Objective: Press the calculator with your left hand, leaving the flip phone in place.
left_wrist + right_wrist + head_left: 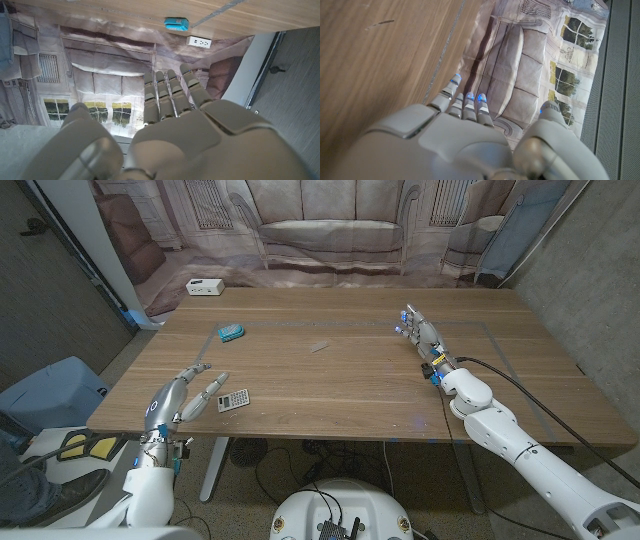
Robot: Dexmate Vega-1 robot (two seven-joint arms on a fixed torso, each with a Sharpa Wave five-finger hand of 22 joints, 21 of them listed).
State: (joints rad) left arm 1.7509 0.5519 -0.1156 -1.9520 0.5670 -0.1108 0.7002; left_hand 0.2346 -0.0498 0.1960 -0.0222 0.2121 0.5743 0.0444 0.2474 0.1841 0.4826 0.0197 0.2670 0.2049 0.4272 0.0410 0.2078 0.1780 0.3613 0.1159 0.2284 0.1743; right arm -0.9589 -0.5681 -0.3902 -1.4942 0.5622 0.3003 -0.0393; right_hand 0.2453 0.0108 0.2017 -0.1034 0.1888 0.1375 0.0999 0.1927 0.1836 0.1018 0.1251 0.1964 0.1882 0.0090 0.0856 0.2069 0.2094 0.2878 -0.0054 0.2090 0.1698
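— What's at the left?
— The left hand (182, 395), fingers stretched out and apart, holding nothing. The calculator (234, 400) lies just beside its thumb, near the table's (340, 390) front edge; whether they touch I cannot tell.
— And the phone?
— A teal phone (231, 332) lies farther back, well apart from the calculator — with a white box (205, 286) at the far left corner.
— The right side?
— The right hand (420, 332) is over the wood, fingers extended, empty.
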